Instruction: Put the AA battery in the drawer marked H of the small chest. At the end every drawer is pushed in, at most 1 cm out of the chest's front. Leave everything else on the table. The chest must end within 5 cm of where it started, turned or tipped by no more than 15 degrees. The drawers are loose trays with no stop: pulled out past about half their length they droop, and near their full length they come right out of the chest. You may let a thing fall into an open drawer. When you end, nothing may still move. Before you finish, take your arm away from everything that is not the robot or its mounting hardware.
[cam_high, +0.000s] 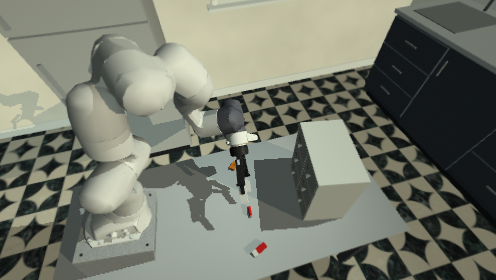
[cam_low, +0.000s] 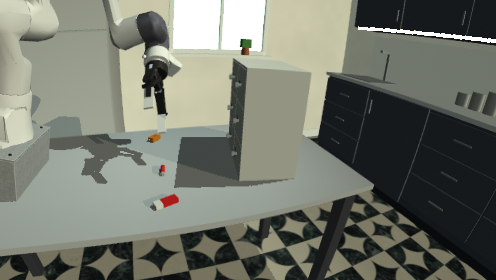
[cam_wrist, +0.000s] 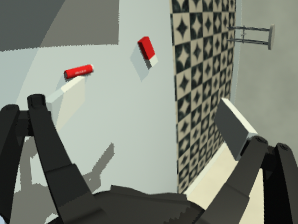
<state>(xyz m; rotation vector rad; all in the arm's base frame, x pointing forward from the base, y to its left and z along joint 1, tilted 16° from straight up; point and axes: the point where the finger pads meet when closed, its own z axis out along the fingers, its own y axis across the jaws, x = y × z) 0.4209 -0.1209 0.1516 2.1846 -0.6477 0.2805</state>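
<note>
Above the tabletop (cam_high: 200, 250) (cam_low: 100, 210) (cam_wrist: 145, 105), the wide-open, empty end effector (cam_high: 243, 192) (cam_low: 155, 119) (cam_wrist: 151, 99) seems to be turning toward the chest's drawers, needing to open one first.

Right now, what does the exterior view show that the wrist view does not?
Only the exterior view shows the small chest and the orange object. Only the wrist view shows printing on the red battery. Both show this battery, the red-and-white object and the open end effector.
</note>
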